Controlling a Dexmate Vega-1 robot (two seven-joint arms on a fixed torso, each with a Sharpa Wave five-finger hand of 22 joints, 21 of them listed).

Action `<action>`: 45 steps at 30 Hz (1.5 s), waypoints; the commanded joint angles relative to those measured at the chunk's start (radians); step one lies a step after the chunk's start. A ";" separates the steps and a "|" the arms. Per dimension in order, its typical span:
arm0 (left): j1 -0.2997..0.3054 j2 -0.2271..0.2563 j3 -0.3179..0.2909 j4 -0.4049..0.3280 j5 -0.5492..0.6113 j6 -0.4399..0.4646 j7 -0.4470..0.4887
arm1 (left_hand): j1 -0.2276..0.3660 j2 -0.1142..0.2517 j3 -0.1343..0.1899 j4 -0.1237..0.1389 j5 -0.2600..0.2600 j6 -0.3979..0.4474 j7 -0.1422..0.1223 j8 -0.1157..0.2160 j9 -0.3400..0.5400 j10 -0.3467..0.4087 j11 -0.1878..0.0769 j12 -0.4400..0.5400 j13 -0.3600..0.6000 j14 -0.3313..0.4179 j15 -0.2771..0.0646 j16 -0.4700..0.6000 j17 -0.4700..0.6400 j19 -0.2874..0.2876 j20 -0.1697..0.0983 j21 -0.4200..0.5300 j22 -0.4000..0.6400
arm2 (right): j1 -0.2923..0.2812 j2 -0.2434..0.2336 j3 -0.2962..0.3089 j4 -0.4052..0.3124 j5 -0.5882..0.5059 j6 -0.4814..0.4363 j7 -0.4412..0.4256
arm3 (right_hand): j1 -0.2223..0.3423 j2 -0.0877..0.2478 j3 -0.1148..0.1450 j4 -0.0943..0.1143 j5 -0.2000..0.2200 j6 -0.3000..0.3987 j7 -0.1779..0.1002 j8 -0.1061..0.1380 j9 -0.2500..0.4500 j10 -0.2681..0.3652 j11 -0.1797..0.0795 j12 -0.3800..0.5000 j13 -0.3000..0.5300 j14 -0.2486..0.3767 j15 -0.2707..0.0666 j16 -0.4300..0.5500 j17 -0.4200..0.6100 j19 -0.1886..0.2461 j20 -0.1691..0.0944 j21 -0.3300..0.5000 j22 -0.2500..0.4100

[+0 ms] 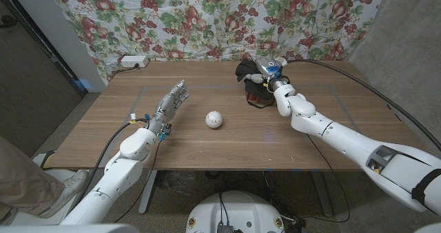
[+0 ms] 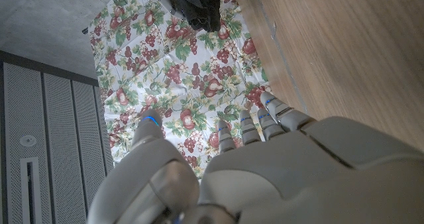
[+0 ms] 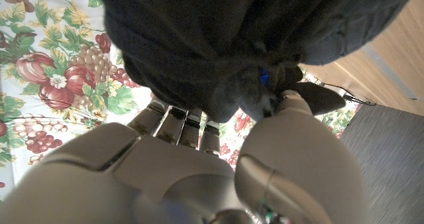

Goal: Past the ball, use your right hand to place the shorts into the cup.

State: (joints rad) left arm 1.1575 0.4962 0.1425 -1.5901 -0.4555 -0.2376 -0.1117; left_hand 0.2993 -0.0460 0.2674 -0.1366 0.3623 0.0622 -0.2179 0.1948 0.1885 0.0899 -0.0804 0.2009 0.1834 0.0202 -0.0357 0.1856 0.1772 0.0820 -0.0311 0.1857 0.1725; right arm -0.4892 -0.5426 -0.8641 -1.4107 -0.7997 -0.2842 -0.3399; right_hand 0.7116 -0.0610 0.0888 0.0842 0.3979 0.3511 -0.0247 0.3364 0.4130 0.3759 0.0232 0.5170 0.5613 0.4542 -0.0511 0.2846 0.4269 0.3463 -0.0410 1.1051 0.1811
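- The right hand [image 1: 265, 73] is at the far side of the counter [image 1: 275, 133], past the ball, with its fingers [image 3: 173, 123] pushed into the dark shorts [image 1: 252, 83]; in the right wrist view the cloth bunches over the fingertips and the thumb presses in from the side, so I judge it has a grip on them.
- The shorts lie as a crumpled black heap directly under and just in front of that hand, touching it, close to the far edge of the counter and the flowered cloth [image 1: 207, 19] hanging behind.
- A blue label on the hand itself shows at its top in the head view; no cup is plainly seen.
- The white ball [image 1: 214, 119] sits mid-counter, well apart from the shorts, nearer the robot and toward its left.
- The left hand [image 1: 169, 105] holds nothing, fingers spread and reaching forward, left of the ball and far from the shorts.
- Bare wood lies all around the heap; the far edge is the tight side.
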 commanded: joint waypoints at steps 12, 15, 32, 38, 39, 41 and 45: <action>0.003 -0.006 -0.002 0.011 -0.005 -0.017 -0.007 | 0.007 0.006 0.007 -0.002 -0.003 0.005 -0.002 0.000 0.001 0.007 -0.005 0.004 0.006 0.007 -0.052 0.004 0.003 0.007 -0.056 0.009 0.003 | -0.006 -0.007 0.024 -0.027 -0.015 0.054 0.052 | -0.137 -0.026 -0.063 0.048 0.031 -0.026 0.013 -0.042 -0.043 -0.029 0.001 -0.066 -0.050 -0.060 -0.053 -0.019 -0.019 -0.068 0.031 -0.057 -0.005; 0.005 -0.004 -0.003 0.010 -0.005 -0.017 -0.007 | 0.007 0.006 0.007 -0.002 -0.003 0.005 -0.002 0.000 0.001 0.007 -0.004 0.004 0.006 0.007 -0.052 0.003 0.003 0.006 -0.055 0.008 0.003 | -0.007 -0.009 0.026 -0.027 -0.012 0.064 0.055 | -0.157 -0.028 -0.074 0.051 0.042 -0.037 0.012 -0.055 -0.055 -0.052 0.008 -0.091 -0.067 -0.081 -0.031 -0.028 -0.031 -0.077 0.045 -0.073 -0.006; 0.009 -0.002 -0.003 0.009 -0.006 -0.018 -0.008 | 0.008 0.006 0.007 -0.003 -0.004 0.006 -0.002 0.001 0.001 0.008 -0.005 0.004 0.006 0.009 -0.052 0.004 0.003 0.006 -0.056 0.008 0.003 | -0.008 -0.019 0.049 -0.022 0.038 0.137 0.079 | -0.275 -0.026 -0.140 0.064 0.075 -0.106 0.020 -0.122 -0.119 -0.128 0.018 -0.198 -0.164 -0.220 0.055 -0.079 -0.102 -0.181 0.159 -0.186 -0.009; 0.007 -0.003 -0.001 0.009 -0.004 -0.019 -0.007 | 0.008 0.006 0.007 -0.003 -0.005 0.007 -0.002 0.001 0.001 0.008 -0.005 0.004 0.006 0.008 -0.052 0.003 0.003 0.006 -0.056 0.008 0.003 | -0.013 -0.024 0.060 -0.027 0.043 0.145 0.072 | -0.338 -0.025 -0.170 0.071 0.078 -0.120 0.020 -0.133 -0.138 -0.142 0.024 -0.221 -0.192 -0.259 0.071 -0.090 -0.126 -0.230 0.216 -0.236 -0.011; 0.007 -0.003 -0.001 0.009 -0.004 -0.019 -0.007 | 0.008 0.006 0.007 -0.003 -0.005 0.007 -0.002 0.001 0.001 0.008 -0.005 0.004 0.006 0.008 -0.052 0.003 0.003 0.007 -0.056 0.009 0.003 | -0.014 -0.026 0.063 -0.031 0.047 0.146 0.076 | -0.340 -0.024 -0.172 0.070 0.079 -0.124 0.018 -0.134 -0.140 -0.145 0.027 -0.224 -0.195 -0.262 0.072 -0.090 -0.129 -0.235 0.219 -0.241 -0.011; 0.006 -0.003 -0.001 0.008 -0.003 -0.020 -0.006 | 0.008 0.006 0.007 -0.003 -0.005 0.008 -0.002 0.001 0.001 0.008 -0.004 0.004 0.006 0.008 -0.051 0.003 0.003 0.006 -0.056 0.008 0.003 | -0.016 -0.029 0.067 -0.036 0.050 0.151 0.074 | -0.347 -0.019 -0.175 0.067 0.082 -0.125 0.020 -0.135 -0.145 -0.155 0.029 -0.232 -0.203 -0.269 0.072 -0.091 -0.136 -0.250 0.226 -0.256 -0.011; 0.005 -0.001 -0.001 0.005 -0.002 -0.018 -0.004 | 0.009 0.006 0.008 -0.003 -0.005 0.008 -0.002 0.001 0.001 0.008 -0.006 0.004 0.006 0.008 -0.051 0.003 0.003 0.006 -0.056 0.008 0.003 | -0.025 -0.035 0.083 -0.053 0.066 0.154 0.076 | -0.352 -0.017 -0.178 0.065 0.084 -0.132 0.018 -0.138 -0.150 -0.161 0.035 -0.239 -0.210 -0.278 0.073 -0.094 -0.143 -0.258 0.229 -0.268 -0.012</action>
State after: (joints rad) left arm 1.1650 0.4932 0.1390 -1.5812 -0.4612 -0.2558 -0.1192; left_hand 0.3032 -0.0422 0.2674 -0.1366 0.3583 0.0622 -0.2179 0.1948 0.1884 0.0953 -0.0860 0.2009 0.1887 0.0203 -0.0357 0.1856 0.1772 0.0820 -0.0311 0.1857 0.1725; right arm -0.5010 -0.5638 -0.8095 -1.4389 -0.7709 -0.1626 -0.2685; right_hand 0.3682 -0.0757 -0.0829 0.1507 0.4764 0.2266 -0.0070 0.2001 0.2643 0.2188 0.0554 0.2807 0.3525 0.1799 0.0202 0.1945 0.2843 0.0989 0.1843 0.8425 0.1673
